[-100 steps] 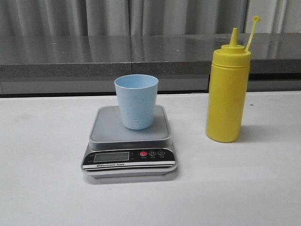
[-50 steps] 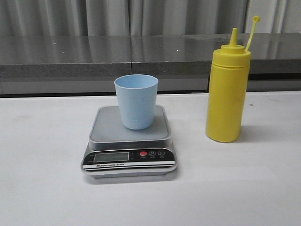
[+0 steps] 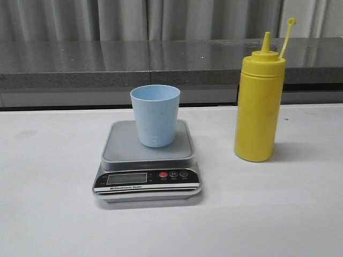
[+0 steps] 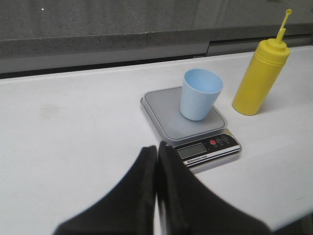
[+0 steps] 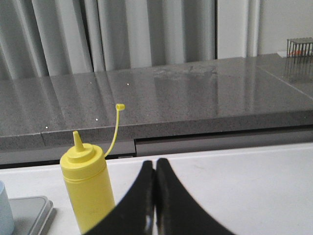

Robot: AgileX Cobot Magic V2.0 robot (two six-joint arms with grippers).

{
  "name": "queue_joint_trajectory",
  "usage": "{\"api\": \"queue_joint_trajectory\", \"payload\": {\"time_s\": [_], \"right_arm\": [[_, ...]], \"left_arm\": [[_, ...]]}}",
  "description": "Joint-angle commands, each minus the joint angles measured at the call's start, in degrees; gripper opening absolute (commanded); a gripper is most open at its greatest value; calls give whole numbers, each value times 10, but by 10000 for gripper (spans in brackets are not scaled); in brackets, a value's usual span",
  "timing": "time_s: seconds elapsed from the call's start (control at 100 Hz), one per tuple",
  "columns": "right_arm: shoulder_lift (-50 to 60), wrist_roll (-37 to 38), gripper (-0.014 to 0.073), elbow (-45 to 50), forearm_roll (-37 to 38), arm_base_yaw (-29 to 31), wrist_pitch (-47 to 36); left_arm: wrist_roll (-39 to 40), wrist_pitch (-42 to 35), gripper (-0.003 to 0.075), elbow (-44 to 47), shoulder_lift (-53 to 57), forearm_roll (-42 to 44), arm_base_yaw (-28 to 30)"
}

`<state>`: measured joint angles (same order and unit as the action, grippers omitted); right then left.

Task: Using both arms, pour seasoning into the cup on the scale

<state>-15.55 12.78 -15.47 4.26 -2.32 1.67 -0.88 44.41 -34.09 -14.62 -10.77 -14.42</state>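
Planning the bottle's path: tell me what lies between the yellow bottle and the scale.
Nothing: the front view shows only bare white table between the seasoning and the scale.

White table [image 3: 48,214] bears scale [image 3: 148,160] and seasoning [image 3: 259,96].

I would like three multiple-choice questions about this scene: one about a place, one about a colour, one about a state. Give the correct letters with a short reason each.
1. Where does the pale blue cup stand?
A. on the scale platform
B. on the bare table
C. on the grey counter

2. What colour is the squeeze bottle?
A. red
B. yellow
C. green

3. How is the left tool?
A. open around the cup
B. shut on the bottle
C. shut, holding nothing

Answers:
1. A, the cup's base rests on the scale platform, behind the display.
2. B, the body and the nozzle are both yellow.
3. C, in the left wrist view its fingers meet with nothing between them, short of the scale.
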Motion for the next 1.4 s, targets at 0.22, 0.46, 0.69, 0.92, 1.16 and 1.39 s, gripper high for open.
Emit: {"api": "queue_joint_trajectory", "payload": {"time_s": [0.22, 0.46, 0.69, 0.92, 1.16, 1.39], "right_arm": [[61, -10, -68, -14, 10, 4, -44], [80, -10, -68, -14, 33, 4, -42], [80, -10, -68, -14, 33, 4, -42], [99, -10, -68, 14, 32, 5, -53], [177, -10, -68, 95, 32, 6, -57], [176, -10, -68, 163, 16, 8, -102]], "left_arm": [[3, -42, -20, -13, -6, -8, 1], [3, -42, -20, -13, -6, -8, 1], [3, -42, -20, -13, -6, -8, 1], [3, -42, -20, -13, -6, -8, 1], [3, -42, -20, -13, -6, -8, 1], [3, -43, -20, -13, -7, -8, 1]]}}
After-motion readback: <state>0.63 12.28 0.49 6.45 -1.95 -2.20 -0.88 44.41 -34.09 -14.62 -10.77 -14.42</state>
